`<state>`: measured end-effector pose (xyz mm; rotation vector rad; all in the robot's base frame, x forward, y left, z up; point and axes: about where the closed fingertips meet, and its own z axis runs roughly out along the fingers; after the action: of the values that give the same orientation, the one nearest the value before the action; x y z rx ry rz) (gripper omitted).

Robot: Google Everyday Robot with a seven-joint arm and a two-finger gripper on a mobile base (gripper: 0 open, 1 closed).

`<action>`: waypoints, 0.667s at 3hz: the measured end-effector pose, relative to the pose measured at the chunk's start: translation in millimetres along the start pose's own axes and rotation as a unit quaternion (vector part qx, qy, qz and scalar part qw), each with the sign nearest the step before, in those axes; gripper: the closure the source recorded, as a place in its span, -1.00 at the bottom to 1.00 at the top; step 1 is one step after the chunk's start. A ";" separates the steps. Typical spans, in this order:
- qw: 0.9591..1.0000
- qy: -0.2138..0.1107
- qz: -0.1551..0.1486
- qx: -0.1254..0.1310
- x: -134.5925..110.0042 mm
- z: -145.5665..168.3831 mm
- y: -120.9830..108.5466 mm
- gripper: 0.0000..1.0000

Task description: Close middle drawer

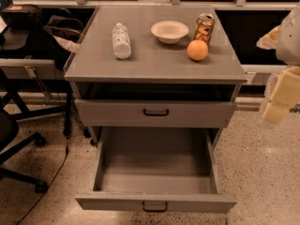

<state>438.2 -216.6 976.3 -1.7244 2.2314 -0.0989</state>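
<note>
1 drawer matters here, and it is the nearest thing in view: the middle drawer (117,202) stands pulled almost fully out of the grey cabinet (154,71), its flat front low at the bottom of the frame with the small dark loop handle (154,206) at its centre. Its deep tray is bare, so nothing inside would snag or shift on the way in. The front is a broad plain face, which I judge the natural place to push, and the run back into the cabinet looks unobstructed along both side rails. Above and behind it, the upper drawer (108,112) sits slightly out, a dark gap showing under the cabinet top. The gripper (275,110) hangs at the right edge, well apart from the cabinet and above the level of the open drawer's front; it is spread fully open, and has nothing in hold. Bare speckled floor (262,168) on that side leaves room to swing round to the front. Farther back, 4 things rest on top: a plastic bottle (121,41) on its side, an orange (197,50), a white bowl (169,31) and a soda can (204,28). A hard shove could, I think, roll the first 2. An office chair (11,135) stands at left.
</note>
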 end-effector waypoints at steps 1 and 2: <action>1.000 0.000 0.000 0.000 0.0 0.0 0.0 -1.00; 1.000 -0.024 0.012 -0.007 3.7 8.7 5.0 -1.00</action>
<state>435.2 -217.6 966.1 -1.6891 2.2231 -0.0360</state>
